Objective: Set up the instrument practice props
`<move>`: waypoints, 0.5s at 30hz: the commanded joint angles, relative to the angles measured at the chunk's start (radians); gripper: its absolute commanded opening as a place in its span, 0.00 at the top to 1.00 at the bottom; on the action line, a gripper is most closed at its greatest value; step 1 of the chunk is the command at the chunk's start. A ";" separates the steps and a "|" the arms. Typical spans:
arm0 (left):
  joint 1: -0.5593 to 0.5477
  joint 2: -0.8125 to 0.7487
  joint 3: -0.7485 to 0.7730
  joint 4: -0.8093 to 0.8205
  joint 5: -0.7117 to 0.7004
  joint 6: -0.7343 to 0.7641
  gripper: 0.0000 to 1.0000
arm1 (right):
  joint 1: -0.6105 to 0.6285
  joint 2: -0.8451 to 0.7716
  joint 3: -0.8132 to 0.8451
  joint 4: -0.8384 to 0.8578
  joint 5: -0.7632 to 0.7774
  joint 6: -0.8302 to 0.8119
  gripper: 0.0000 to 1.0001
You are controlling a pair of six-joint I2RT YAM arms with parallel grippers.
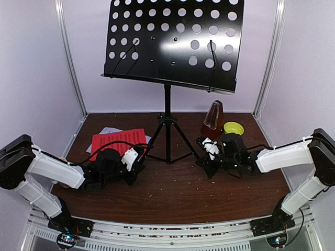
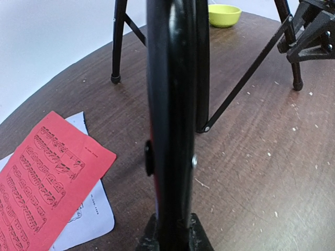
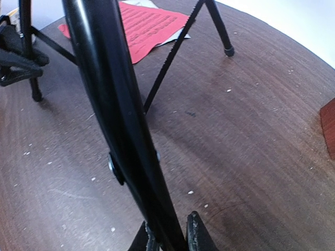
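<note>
The black perforated music stand [image 1: 175,39] stands on its tripod at the back middle of the brown table. My left gripper [image 1: 137,157] is shut on the stand's left leg [image 2: 172,130], which runs up between the jaws. My right gripper [image 1: 209,152] is shut on the right leg [image 3: 115,115] in the same way. A red sheet [image 1: 118,141] lies over a white sheet [image 1: 107,130] left of the tripod; both also show in the left wrist view, red sheet [image 2: 47,178] above white sheet [image 2: 89,219]. The brown pyramid metronome [image 1: 213,119] stands upright behind my right gripper.
A small yellow-green bowl [image 1: 233,127] sits right of the metronome, near the back right corner. The third tripod leg [image 2: 116,42] rests on the table behind. White booth walls close in on three sides. Pale crumbs speckle the tabletop [image 1: 172,193].
</note>
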 commanded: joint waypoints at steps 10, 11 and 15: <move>-0.177 0.183 0.077 0.030 -0.173 -0.132 1.00 | -0.144 0.089 0.090 0.006 0.248 0.174 0.89; -0.187 0.191 0.087 0.023 -0.177 -0.142 1.00 | -0.147 0.091 0.095 -0.001 0.248 0.172 0.87; -0.218 0.201 0.108 -0.012 -0.204 -0.179 1.00 | -0.154 0.072 0.103 -0.019 0.242 0.169 0.73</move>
